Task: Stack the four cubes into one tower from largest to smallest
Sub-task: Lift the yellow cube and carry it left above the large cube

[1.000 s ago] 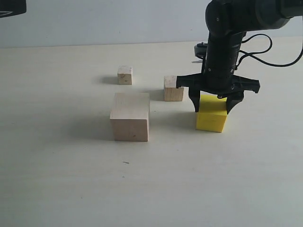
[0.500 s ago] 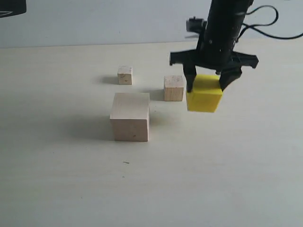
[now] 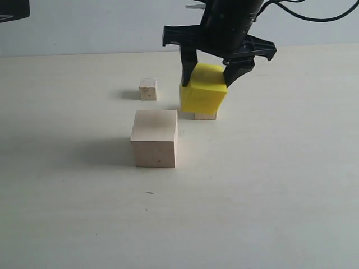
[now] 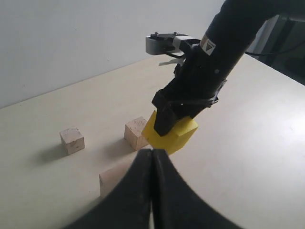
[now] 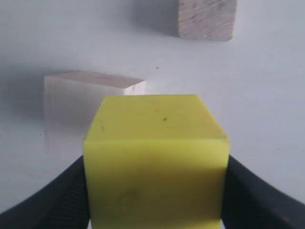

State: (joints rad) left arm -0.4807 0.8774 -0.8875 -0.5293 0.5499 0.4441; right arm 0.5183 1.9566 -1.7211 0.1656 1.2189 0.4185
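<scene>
The yellow cube [image 3: 203, 89] was held clamped in the right gripper [image 3: 210, 77]. It had been lifted and carried toward the large wood cube [image 3: 155, 138] and hung up beyond its right side. Placement as layer 2 was judged near. The left gripper [image 4: 152, 164] was pressed shut, empty.

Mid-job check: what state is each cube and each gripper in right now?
yellow cube: held in the air, off the table.
large cube: on the table, top bare.
small cube: on the table, unstacked.
tiny cube: on the table, unstacked.
right gripper: shut on yellow cube.
left gripper: shut, empty.
</scene>
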